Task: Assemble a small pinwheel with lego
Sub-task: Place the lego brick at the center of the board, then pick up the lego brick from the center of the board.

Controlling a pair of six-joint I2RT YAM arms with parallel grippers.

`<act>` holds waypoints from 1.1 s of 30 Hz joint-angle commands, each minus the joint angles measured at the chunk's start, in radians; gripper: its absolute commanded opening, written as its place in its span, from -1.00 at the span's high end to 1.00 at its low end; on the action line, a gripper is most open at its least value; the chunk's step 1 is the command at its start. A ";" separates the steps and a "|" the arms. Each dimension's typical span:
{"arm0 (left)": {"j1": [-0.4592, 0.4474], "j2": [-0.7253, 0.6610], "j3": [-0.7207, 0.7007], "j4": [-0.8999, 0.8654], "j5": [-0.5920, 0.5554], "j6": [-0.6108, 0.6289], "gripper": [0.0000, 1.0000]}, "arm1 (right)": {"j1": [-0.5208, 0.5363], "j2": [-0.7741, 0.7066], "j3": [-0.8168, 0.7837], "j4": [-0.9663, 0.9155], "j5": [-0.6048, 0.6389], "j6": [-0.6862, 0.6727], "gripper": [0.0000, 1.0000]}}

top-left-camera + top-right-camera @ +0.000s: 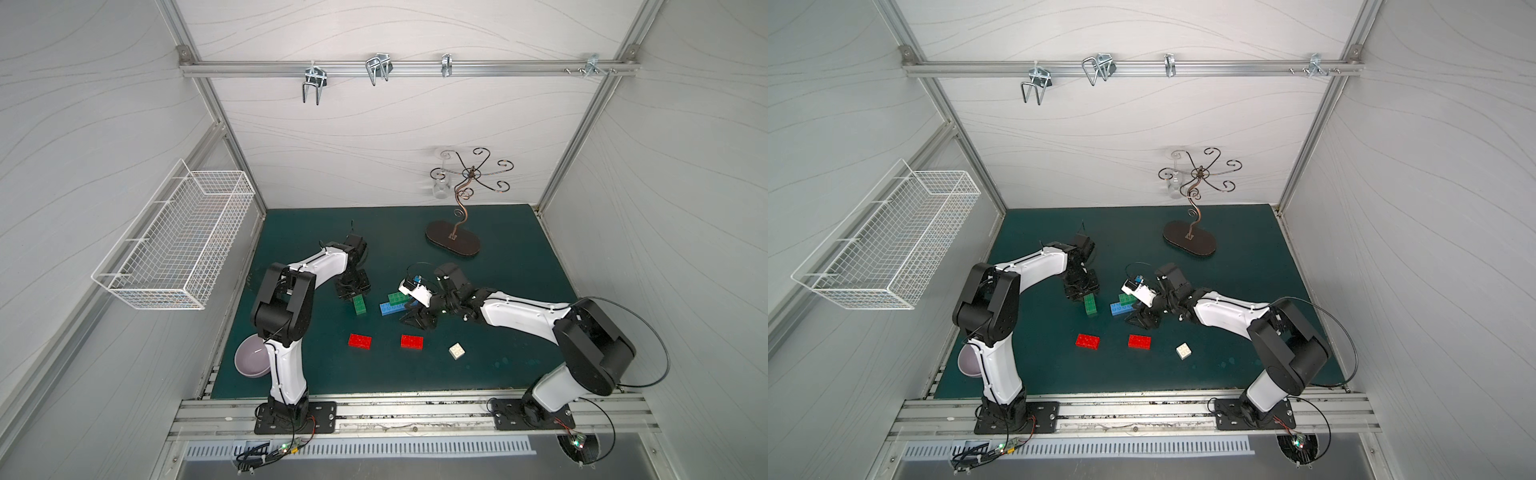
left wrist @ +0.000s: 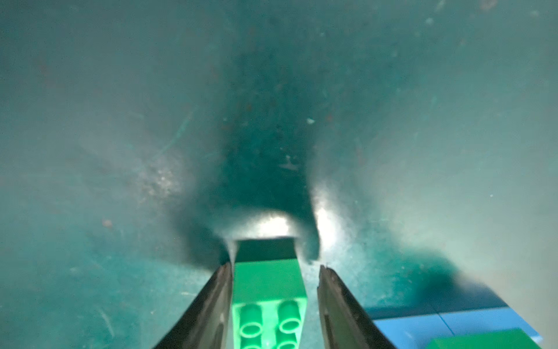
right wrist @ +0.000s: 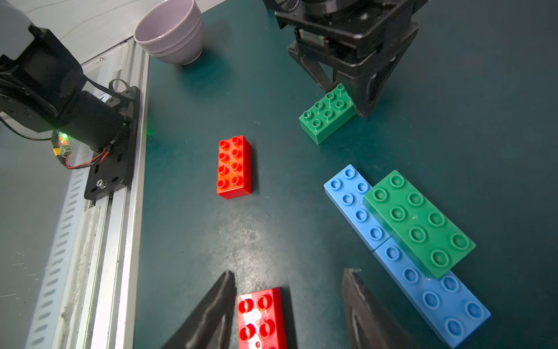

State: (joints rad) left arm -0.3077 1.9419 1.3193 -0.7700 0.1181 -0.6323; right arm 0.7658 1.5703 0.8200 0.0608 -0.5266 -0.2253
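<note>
The start of the pinwheel (image 3: 419, 223) sat near the middle of the worktop (image 1: 519, 291): two blue bricks (image 3: 353, 199) end to end, with a top green brick (image 1: 397, 297) pressed across their joint. Just beside it, toward the left edge, a loose green brick (image 1: 360, 306) rested between the fingers of the left gripper (image 2: 275, 267). One finger lay against its side and the other stood clear, so the jaws were parted, not pinching. The right gripper (image 3: 290, 272) hovered by the stack, fingers spread and holding nothing. Two red bricks (image 1: 360, 340) lay apart toward the front edge, a white brick (image 1: 456, 351) further right. A lilac bowl (image 1: 245, 359) stood at the front left corner
</note>
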 commanded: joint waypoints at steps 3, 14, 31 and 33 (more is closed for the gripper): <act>0.010 0.057 0.092 -0.071 0.059 0.059 0.02 | 0.010 0.011 0.025 -0.046 0.014 -0.005 -0.17; 0.023 0.107 0.158 -0.151 0.071 0.152 0.05 | 0.012 0.010 0.037 -0.074 0.028 -0.015 -0.17; 0.013 0.170 0.202 -0.250 0.048 0.184 0.34 | 0.012 0.009 0.050 -0.116 0.057 -0.038 -0.17; 0.012 0.174 0.207 -0.259 0.055 0.186 0.47 | 0.012 0.011 0.048 -0.118 0.062 -0.041 -0.17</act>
State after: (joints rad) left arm -0.2871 2.0773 1.5059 -0.9703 0.1776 -0.4576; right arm 0.7723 1.5715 0.8467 -0.0311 -0.4713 -0.2394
